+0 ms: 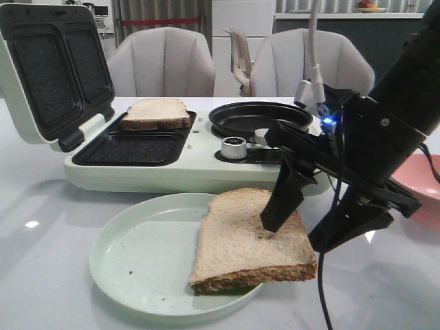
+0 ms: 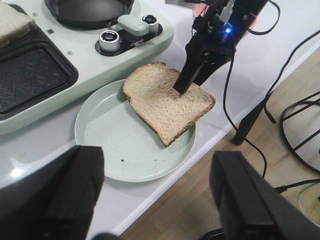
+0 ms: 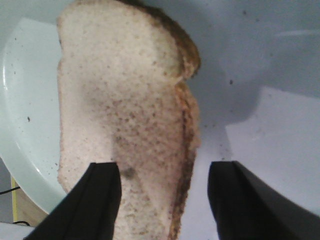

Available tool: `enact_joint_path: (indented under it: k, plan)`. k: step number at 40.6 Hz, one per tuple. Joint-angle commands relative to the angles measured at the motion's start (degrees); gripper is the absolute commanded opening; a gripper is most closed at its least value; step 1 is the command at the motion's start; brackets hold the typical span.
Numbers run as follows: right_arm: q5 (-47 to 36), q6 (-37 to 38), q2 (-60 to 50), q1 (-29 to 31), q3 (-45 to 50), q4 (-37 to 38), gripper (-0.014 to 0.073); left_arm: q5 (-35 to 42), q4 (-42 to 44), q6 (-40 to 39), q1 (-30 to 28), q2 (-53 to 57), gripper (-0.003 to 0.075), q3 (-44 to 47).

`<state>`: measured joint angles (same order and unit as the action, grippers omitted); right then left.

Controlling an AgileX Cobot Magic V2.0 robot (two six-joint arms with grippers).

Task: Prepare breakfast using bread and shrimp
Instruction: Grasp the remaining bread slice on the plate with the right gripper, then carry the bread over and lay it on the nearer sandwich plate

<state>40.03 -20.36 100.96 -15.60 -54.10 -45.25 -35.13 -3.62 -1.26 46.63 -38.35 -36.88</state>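
Observation:
One bread slice (image 1: 247,240) lies on the pale green plate (image 1: 144,261), overhanging its right rim. It also shows in the left wrist view (image 2: 167,102) and the right wrist view (image 3: 125,100). My right gripper (image 1: 295,237) is open and straddles this slice's right crust edge: one finger rests on the top of the bread, the other hangs outside the edge (image 3: 165,200). A second bread slice (image 1: 155,113) lies in the back tray of the open sandwich maker (image 1: 172,172). My left gripper (image 2: 157,200) is open and empty, high above the table's front edge. The shrimp are out of view.
A black round pan (image 1: 258,117) sits on the right half of the sandwich maker, behind a silver knob (image 1: 234,146). The lid stands open at the back left. A pink bowl (image 1: 419,179) lies at the right edge. Cables hang beside my right arm.

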Motion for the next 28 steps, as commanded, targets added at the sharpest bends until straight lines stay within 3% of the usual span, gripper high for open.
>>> enact_joint_path:
  k: [1,16,22,28]
  plan:
    - [3.9,-2.0,-0.6,-0.1,-3.2,-2.4,0.0465,4.7,-0.6,-0.6,-0.2,0.1,0.0498,-1.5]
    - [5.5,-4.0,0.0,-0.1,-4.4,-2.5,0.0105,4.7,-0.6,-0.6,-0.2,0.1,0.0498,-1.5]
    - [6.7,-4.7,-3.4,-0.1,-4.4,-2.5,0.0036,4.7,-0.6,-0.6,-0.2,0.1,0.0498,-1.5]
    - [8.0,-4.7,-10.2,-0.1,-4.5,-2.5,0.0035,4.7,-0.6,-0.6,-0.2,0.1,0.0498,-1.5]
